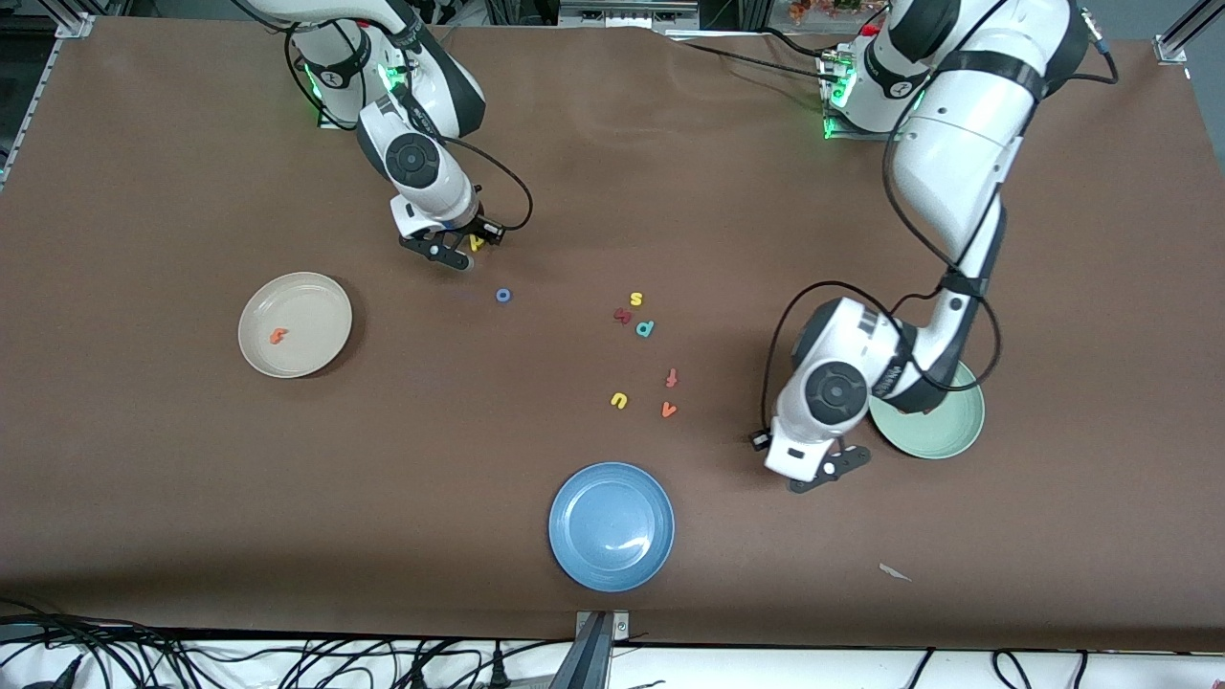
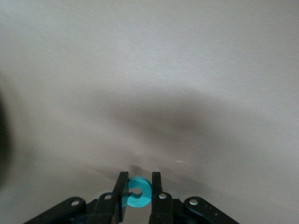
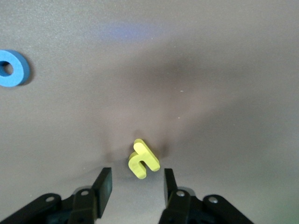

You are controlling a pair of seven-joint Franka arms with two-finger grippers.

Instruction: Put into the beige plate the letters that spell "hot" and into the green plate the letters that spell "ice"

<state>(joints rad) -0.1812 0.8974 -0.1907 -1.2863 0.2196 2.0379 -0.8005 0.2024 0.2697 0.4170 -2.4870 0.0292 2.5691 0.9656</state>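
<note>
My left gripper [image 1: 829,468] [image 2: 138,190] is shut on the teal c [image 2: 138,192], over the table beside the green plate [image 1: 949,433], which the left arm partly covers. My right gripper [image 1: 450,251] [image 3: 135,185] is open, and the yellow h [image 3: 143,160] [image 1: 476,243] lies on the table just ahead of its fingertips, untouched. The blue o [image 1: 503,295] [image 3: 11,68] lies a little nearer the front camera than the h. An orange t [image 1: 278,336] lies in the beige plate [image 1: 316,301]. A dark red branched letter is in the loose cluster mid-table.
Loose letters lie mid-table: a yellow s [image 1: 635,299], a teal p [image 1: 645,328], a red-orange f [image 1: 672,377], a yellow u [image 1: 619,400] and an orange v [image 1: 669,410]. A blue plate [image 1: 611,524] sits near the front edge. A paper scrap [image 1: 895,572] lies toward the left arm's end.
</note>
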